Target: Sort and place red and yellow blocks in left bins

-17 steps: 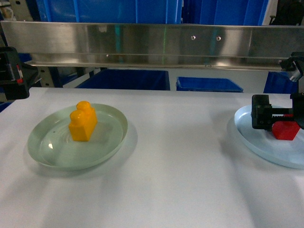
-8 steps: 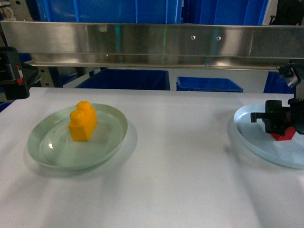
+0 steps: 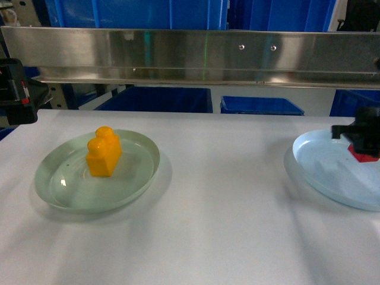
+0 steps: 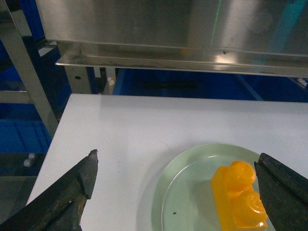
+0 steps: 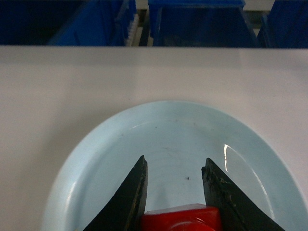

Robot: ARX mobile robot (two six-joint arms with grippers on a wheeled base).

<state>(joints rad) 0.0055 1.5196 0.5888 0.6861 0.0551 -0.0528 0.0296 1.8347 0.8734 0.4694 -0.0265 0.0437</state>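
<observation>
A yellow block (image 3: 103, 152) stands upright on a pale green plate (image 3: 65, 184) at the left of the white table. My left gripper (image 3: 18, 92) hangs back at the far left edge, clear of it. In the left wrist view that gripper (image 4: 177, 155) is wide open over the table, with the yellow block (image 4: 238, 197) and green plate (image 4: 187, 192) below its right finger. My right gripper (image 3: 356, 142) is shut on a red block (image 3: 363, 153) above a light blue plate (image 3: 320, 166) at the far right. The right wrist view shows the red block (image 5: 182, 219) clamped between the fingers (image 5: 132, 197).
A steel shelf rail (image 3: 190, 56) runs across the back above the table's far edge. Blue bins (image 3: 160, 100) stand beyond and below it. The white tabletop (image 3: 225, 196) stretches between the two plates.
My right gripper has drawn back to the right and risen, carrying the red block up off the blue plate. The left arm and the yellow block have stayed still.
</observation>
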